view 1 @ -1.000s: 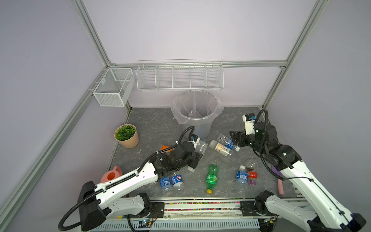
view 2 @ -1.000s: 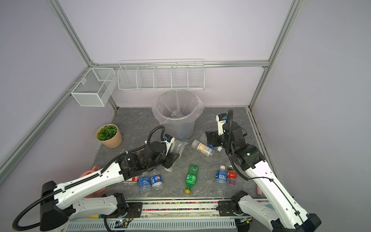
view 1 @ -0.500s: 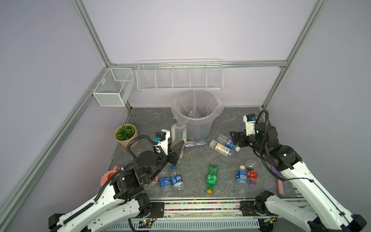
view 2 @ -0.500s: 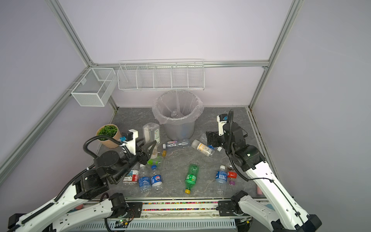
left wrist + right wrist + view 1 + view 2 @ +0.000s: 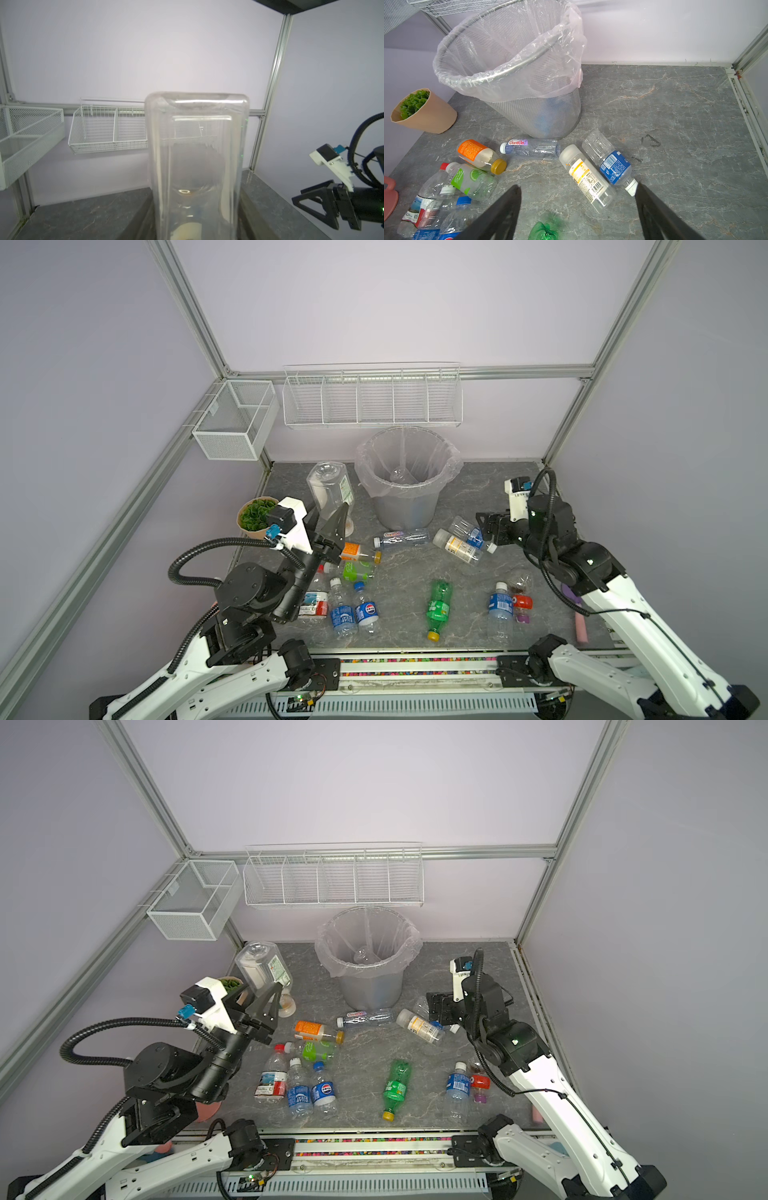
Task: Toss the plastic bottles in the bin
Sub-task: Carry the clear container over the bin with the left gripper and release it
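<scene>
My left gripper (image 5: pixel 332 526) is shut on a big clear square bottle (image 5: pixel 330 489), held upside down in the air left of the bin (image 5: pixel 405 510). That bottle (image 5: pixel 197 166) fills the middle of the left wrist view and hides the fingers. The grey bin (image 5: pixel 529 112) is lined with a clear bag, with one bottle (image 5: pixel 399 475) inside. My right gripper (image 5: pixel 488 529) hangs open and empty just above a yellow-label bottle (image 5: pixel 587 178) and a blue-label bottle (image 5: pixel 612 166). Several more bottles lie on the floor, among them a Ganten one (image 5: pixel 401 538), an orange one (image 5: pixel 357 551) and a green one (image 5: pixel 438 608).
A tan pot with a green plant (image 5: pixel 255 516) stands just left of my left gripper. One white wire basket hangs on the back frame above the bin, another on the left frame. A pink stick (image 5: pixel 581 626) lies at the right floor edge.
My left arm has lifted the clear square bottle off the floor by the bin, pulled back left and raised it upside down. The right arm has not moved.
</scene>
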Controlling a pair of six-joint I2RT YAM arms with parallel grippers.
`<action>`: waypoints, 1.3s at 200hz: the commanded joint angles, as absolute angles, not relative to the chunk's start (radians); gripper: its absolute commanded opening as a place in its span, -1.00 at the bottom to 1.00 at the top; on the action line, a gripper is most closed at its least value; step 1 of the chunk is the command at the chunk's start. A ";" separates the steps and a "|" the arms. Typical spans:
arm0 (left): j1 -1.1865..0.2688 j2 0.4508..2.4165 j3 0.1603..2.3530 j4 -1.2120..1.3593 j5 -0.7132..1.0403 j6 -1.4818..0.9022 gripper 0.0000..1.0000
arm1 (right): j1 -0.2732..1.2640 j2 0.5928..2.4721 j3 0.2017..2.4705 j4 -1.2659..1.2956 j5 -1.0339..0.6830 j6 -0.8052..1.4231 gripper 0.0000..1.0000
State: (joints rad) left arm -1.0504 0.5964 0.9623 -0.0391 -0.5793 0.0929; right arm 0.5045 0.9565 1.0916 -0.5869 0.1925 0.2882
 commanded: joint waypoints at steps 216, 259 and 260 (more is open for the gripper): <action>-0.663 1.240 1.436 0.063 -0.205 0.035 -0.63 | 0.498 0.955 1.106 -0.586 0.159 0.307 0.77; -0.600 1.481 1.602 -0.230 -0.082 -0.029 0.99 | 0.498 0.935 1.106 -0.598 0.156 0.299 0.77; -0.600 1.484 1.607 -0.238 -0.080 -0.029 0.98 | 0.498 0.934 1.106 -0.598 0.156 0.298 0.77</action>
State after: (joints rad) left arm -0.6090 1.3918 1.4834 -0.0021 -0.1852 0.0586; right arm 0.5037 0.9562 1.0904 -0.5877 0.1673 0.2924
